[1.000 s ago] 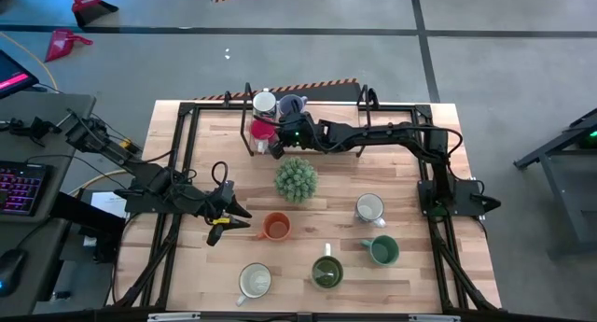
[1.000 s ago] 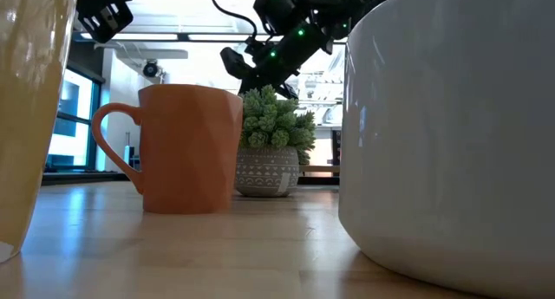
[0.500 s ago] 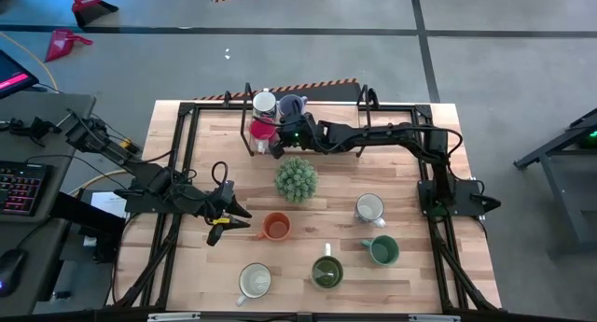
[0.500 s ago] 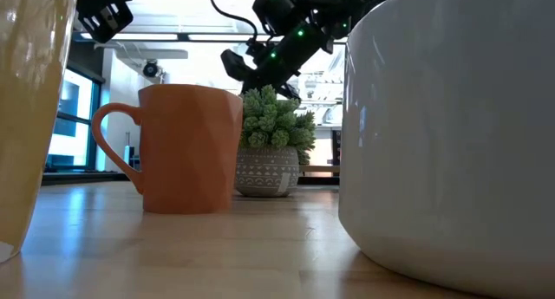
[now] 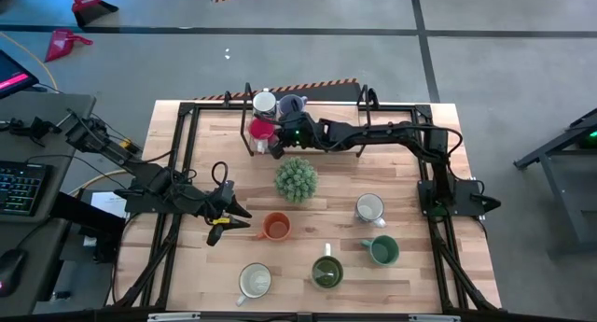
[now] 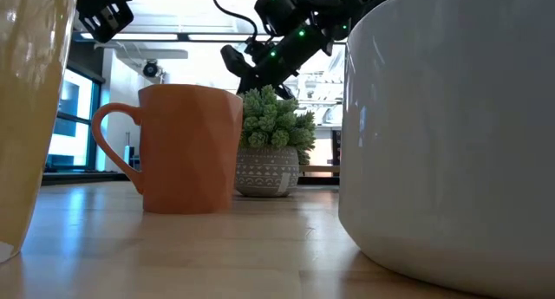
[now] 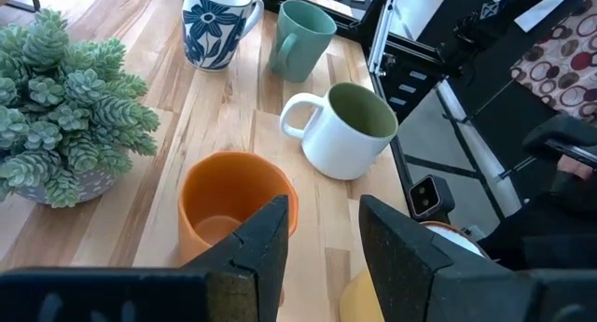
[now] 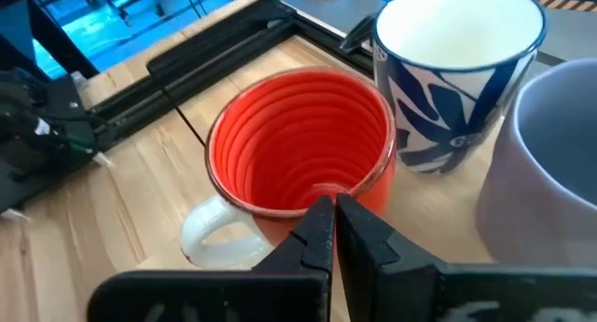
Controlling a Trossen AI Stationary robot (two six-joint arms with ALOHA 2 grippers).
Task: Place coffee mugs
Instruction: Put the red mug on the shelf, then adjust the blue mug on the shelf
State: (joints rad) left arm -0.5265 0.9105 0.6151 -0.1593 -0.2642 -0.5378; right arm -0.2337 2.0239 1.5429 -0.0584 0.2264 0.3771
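the right gripper (image 8: 328,231) sits at the far side of the counter (image 5: 410,275), its fingers clenched together right at the near rim of the red mug (image 8: 298,145), gripping nothing. that mug stands beside a white mug with blue flowers (image 8: 457,70) and a pale blue mug (image 8: 550,163). the left gripper (image 7: 322,233) hovers just beside the orange mug (image 7: 233,205), fingers released and apart. a spiky plant (image 5: 296,179) stands between the two groups.

Evenly lit from overhead; soft shadows; bright backlit windows in low view; blurred foreground large white ceramic mug (image 6: 451,143).
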